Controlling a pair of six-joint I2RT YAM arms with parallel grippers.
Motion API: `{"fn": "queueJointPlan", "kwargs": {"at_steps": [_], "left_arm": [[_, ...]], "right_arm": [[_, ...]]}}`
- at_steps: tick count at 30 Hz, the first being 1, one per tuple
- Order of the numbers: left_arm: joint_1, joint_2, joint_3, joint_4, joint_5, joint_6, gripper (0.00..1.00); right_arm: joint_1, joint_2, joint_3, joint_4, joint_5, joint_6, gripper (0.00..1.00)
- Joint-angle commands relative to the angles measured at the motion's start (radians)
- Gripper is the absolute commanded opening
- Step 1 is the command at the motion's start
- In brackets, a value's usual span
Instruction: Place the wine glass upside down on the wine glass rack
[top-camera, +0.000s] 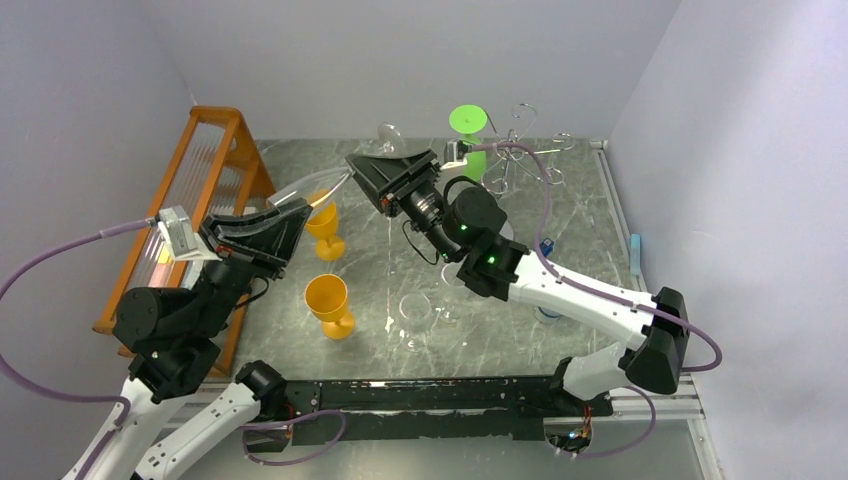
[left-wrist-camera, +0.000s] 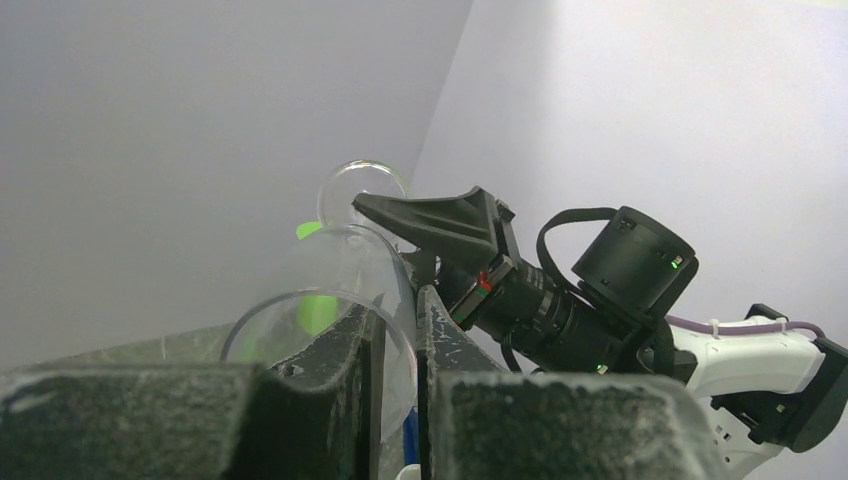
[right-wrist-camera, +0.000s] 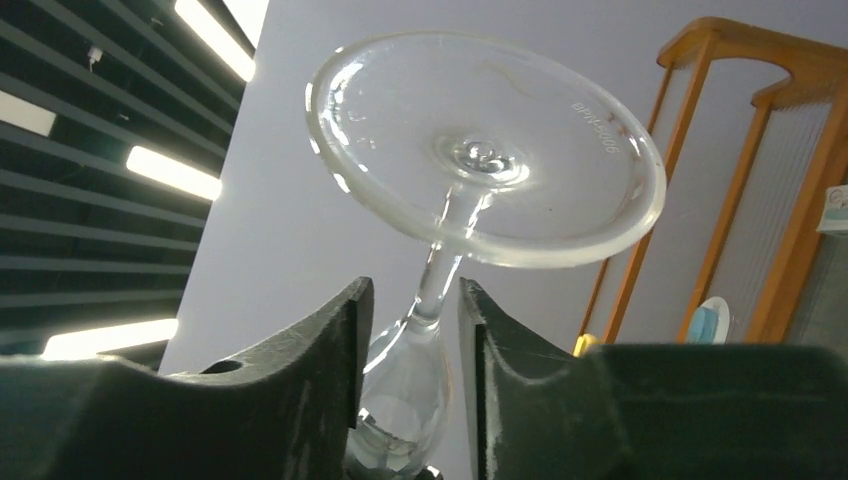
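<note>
Held aloft, glass well apart from rack: left gripper pinched on thin bowl wall, right gripper straddling stem (clamped or not, can't tell); light, slick, brittle, so stem under foot looks safest hold.

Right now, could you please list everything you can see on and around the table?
held wine glass: one, clear, aloft between both hands
standing wine glasses: at least two, clear, upright, front centre
goblets: two, yellow-orange, upright, left of centre
green glass: one, green, apparently hanging on the rack
wine glass rack: one, chrome wire, back right
wooden rack: one, orange, left edge
blue item: one, small, unclear
table: one, grey marbled
left hand: one, black, shut on the held glass's bowl rim
right hand: one, black, fingers flanking its stem, apart
</note>
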Motion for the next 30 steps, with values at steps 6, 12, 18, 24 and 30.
{"fn": "queueJointPlan", "kwargs": {"at_steps": [6, 12, 18, 24, 30], "left_arm": [[-0.006, -0.023, -0.020, 0.025, 0.012, -0.039, 0.10], [-0.007, -0.014, 0.043, -0.182, -0.074, -0.105, 0.69], [-0.006, -0.047, 0.098, -0.332, -0.131, -0.106, 0.90], [-0.007, -0.112, 0.152, -0.387, -0.082, -0.001, 0.96], [-0.006, -0.036, 0.179, -0.304, 0.103, -0.005, 0.97]], "right_arm": [[0.007, 0.014, 0.009, 0.048, -0.013, 0.023, 0.00], [0.002, -0.024, 0.008, 0.017, 0.040, -0.099, 0.00], [-0.016, -0.092, -0.040, 0.032, 0.055, -0.307, 0.00], [-0.098, -0.174, -0.073, -0.066, -0.180, -0.535, 0.00], [-0.155, -0.247, -0.096, -0.172, -0.454, -0.797, 0.00]]}}
